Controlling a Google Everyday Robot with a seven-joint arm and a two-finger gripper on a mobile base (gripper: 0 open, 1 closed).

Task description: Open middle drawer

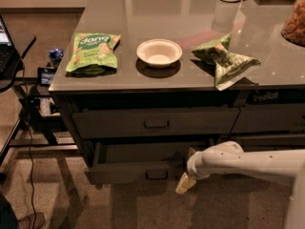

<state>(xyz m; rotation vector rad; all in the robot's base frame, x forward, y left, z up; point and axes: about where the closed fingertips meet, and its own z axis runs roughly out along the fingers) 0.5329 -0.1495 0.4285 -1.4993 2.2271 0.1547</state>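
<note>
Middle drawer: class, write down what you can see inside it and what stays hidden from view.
The middle drawer stands partly open. Its exposed strip looks dark, with no contents visible. The rest is covered by the closed drawer above. The tool sits at its front's right end.

Glare on tabletop (pixel 190 18); gripper (pixel 187 171) dim below

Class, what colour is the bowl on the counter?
The bowl is white, camera view; gripper sits low by the pulled-out drawer.
</note>
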